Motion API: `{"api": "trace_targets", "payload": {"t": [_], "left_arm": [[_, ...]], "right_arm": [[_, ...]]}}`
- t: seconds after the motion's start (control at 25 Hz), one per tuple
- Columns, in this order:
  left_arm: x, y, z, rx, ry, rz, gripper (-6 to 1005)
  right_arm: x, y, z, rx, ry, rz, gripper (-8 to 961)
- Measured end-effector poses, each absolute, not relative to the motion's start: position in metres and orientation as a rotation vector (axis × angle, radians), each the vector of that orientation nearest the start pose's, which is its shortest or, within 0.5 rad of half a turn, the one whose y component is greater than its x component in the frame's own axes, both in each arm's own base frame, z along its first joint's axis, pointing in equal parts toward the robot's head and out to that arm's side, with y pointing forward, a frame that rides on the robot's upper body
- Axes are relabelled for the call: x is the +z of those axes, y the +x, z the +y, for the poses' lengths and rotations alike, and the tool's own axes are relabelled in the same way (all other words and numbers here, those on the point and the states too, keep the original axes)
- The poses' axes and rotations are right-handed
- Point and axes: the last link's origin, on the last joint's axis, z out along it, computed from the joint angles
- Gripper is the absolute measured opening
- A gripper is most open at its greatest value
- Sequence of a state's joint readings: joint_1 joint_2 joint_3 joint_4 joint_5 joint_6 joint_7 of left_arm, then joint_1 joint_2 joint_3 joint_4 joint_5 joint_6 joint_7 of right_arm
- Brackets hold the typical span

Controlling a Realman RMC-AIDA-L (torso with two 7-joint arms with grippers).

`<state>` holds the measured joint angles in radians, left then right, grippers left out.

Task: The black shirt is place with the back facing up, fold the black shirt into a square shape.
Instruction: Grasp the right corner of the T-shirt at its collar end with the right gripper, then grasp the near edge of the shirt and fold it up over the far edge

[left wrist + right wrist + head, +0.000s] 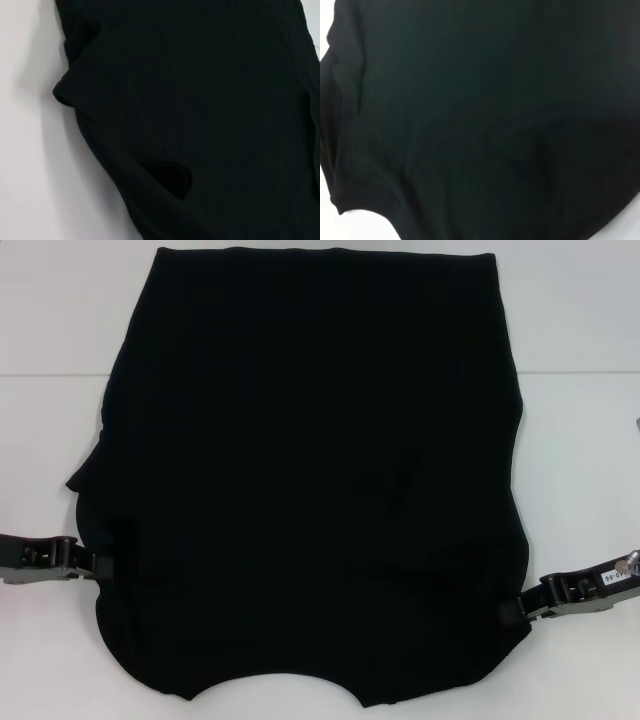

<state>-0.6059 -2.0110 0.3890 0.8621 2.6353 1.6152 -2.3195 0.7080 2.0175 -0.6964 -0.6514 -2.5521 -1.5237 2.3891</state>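
Observation:
The black shirt (310, 470) lies flat on the white table (580, 440), plain side up, with no lettering showing. Its hem is at the far end and its neck curve is at the near edge. The sleeves look tucked in along the sides. My left gripper (100, 565) is at the shirt's near left edge and touches the fabric. My right gripper (515, 612) is at the near right edge, also against the fabric. The shirt fills the left wrist view (200, 100), with a fold at its edge, and the right wrist view (485, 115).
Bare white table shows on both sides of the shirt (50, 420). A small grey object (636, 425) sits at the right edge of the head view.

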Motion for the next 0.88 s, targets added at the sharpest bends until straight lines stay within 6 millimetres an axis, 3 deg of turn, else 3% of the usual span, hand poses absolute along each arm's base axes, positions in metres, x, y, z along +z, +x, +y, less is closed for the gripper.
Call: {"api": "trace_targets", "payload": {"t": [0.04, 0.28, 0.56, 0.88], "left_arm": [[0.071, -0.321, 0.335, -0.203, -2.182, -1.786, 46], [0.069, -0.319, 0.337, -0.202, -2.195, -1.784, 45], [0.070, -0.318, 0.336, -0.197, -2.219, -1.775, 46], [0.067, -0.307, 0.320, -0.180, -2.359, -1.821, 46]], "right_arm": [[0.003, 0.281, 0.352, -0.011, -2.414, 1.801, 309], [0.005, 0.282, 0.352, -0.012, -2.401, 1.810, 88], [0.010, 0.294, 0.343, -0.013, -2.361, 1.867, 52], [0.037, 0.320, 0.309, -0.019, -2.270, 1.997, 52]]}}
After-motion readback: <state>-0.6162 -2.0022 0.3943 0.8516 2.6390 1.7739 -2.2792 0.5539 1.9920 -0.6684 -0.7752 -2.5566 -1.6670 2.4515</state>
